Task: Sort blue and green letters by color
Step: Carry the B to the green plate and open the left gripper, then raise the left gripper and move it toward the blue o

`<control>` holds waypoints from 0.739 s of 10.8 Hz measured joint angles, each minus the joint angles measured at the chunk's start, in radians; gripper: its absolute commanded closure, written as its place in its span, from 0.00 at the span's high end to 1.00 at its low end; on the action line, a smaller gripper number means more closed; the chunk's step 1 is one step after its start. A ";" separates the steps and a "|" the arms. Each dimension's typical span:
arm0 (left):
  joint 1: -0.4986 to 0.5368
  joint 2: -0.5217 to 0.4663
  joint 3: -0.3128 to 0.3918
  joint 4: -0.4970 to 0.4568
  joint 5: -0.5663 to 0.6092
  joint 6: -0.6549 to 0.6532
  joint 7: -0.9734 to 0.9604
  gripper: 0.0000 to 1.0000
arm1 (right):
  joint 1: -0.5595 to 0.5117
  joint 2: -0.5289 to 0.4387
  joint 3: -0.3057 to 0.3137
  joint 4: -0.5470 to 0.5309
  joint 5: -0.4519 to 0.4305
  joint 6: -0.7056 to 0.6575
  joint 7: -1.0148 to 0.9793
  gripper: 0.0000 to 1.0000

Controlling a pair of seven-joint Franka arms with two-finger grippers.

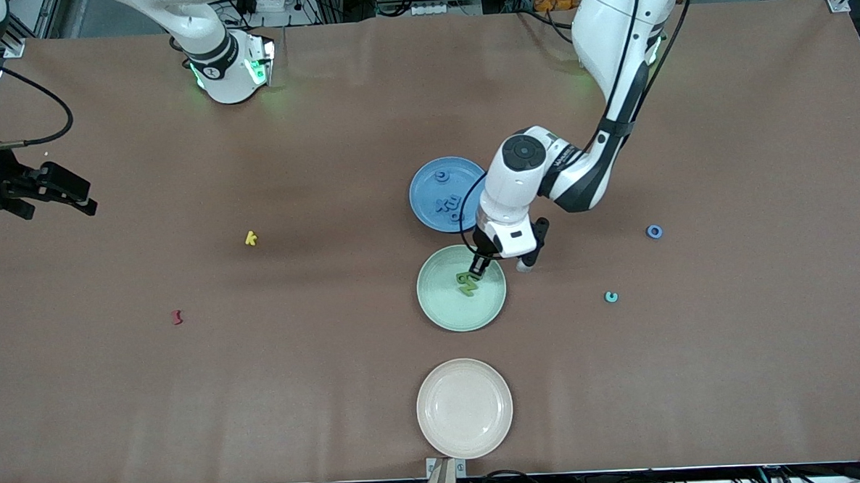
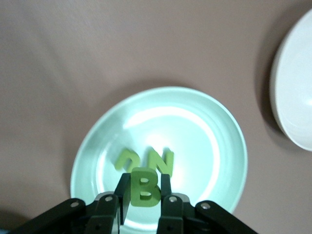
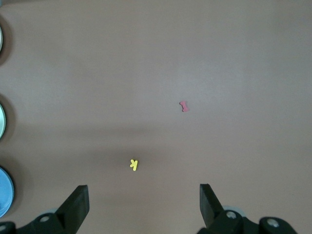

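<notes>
Partly masking the green plate [image 2: 229,141], left end effector [image 2: 144,195] clamps green B [image 2: 145,188]; right end effector [image 3: 144,204] gapes.

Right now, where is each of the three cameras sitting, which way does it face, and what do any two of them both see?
Front view: high across the table, facing the arms' bases; shows both arms, the left gripper over the green plate.
Left wrist view: on the left wrist, looking down on the green plate; its fingers shut on a green B.
Right wrist view: on the waiting right arm, over the table's right-arm end; open right gripper, yellow k, red piece.
Shared: both wrist views catch the green plate; front and right wrist share the yellow k.
</notes>
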 measured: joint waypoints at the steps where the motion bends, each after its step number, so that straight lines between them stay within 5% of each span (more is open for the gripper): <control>1: -0.016 0.000 0.005 0.015 0.000 0.000 -0.010 1.00 | 0.000 0.000 0.000 -0.002 0.000 0.001 0.000 1.00; 4: -0.026 -0.001 0.032 0.080 0.000 -0.067 -0.027 1.00 | 0.000 0.000 0.000 -0.006 0.000 0.003 0.001 1.00; 8: -0.008 -0.007 0.159 0.160 0.024 -0.273 -0.010 1.00 | 0.000 0.000 -0.001 -0.006 0.000 0.005 0.001 1.00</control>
